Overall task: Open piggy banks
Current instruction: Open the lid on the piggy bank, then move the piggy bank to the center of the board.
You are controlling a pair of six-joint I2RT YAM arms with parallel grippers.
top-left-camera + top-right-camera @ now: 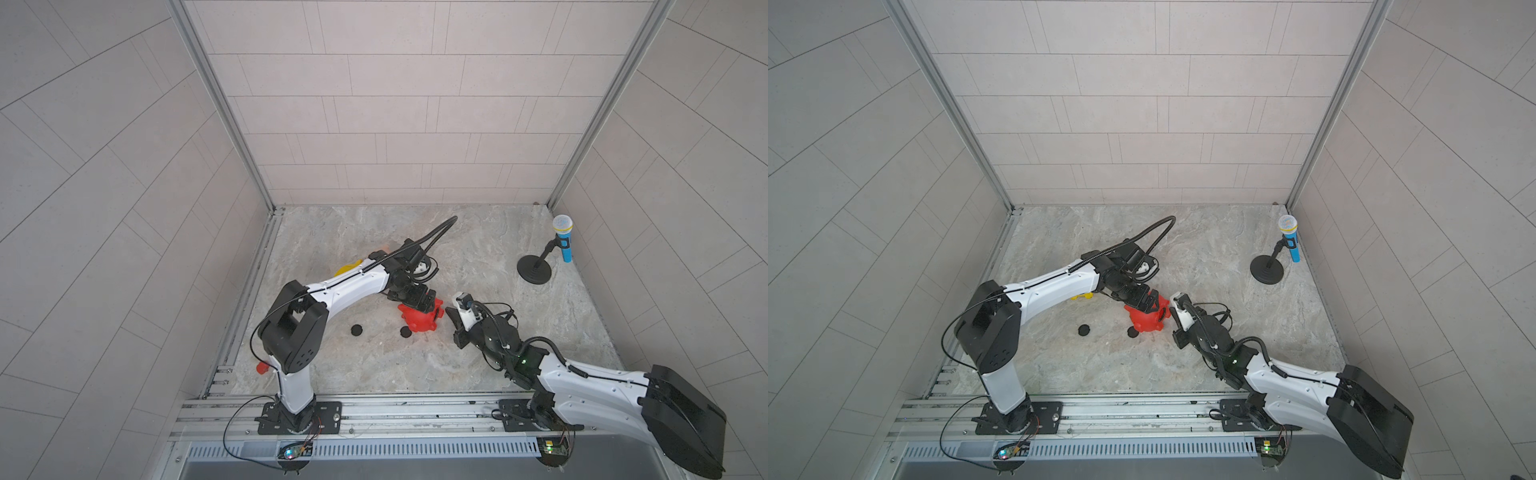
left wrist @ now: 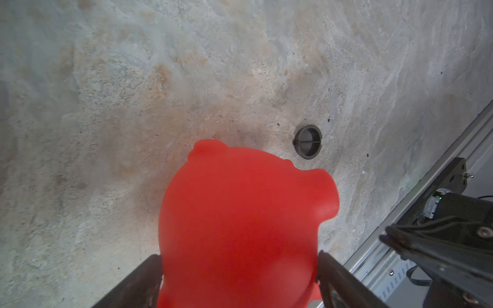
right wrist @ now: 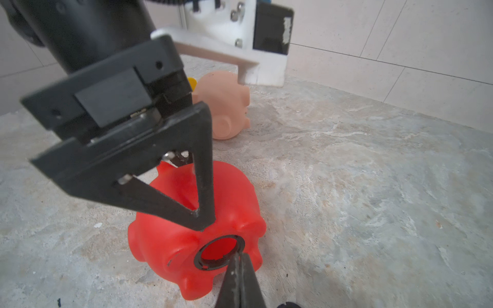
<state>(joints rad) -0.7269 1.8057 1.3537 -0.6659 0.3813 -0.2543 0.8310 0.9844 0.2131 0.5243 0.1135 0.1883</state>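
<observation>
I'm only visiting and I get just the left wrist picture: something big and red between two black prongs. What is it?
Observer: A red piggy bank. The right wrist view shows its belly hole open, with no plug in it.
Operator: I see one black disc near it. Any more?
Observer: At least one: a top view shows two black plugs, the near plug beside the pig, the far plug farther off.
Operator: Other pigs?
Observer: A pale pink piggy bank lies beyond the red one.
</observation>
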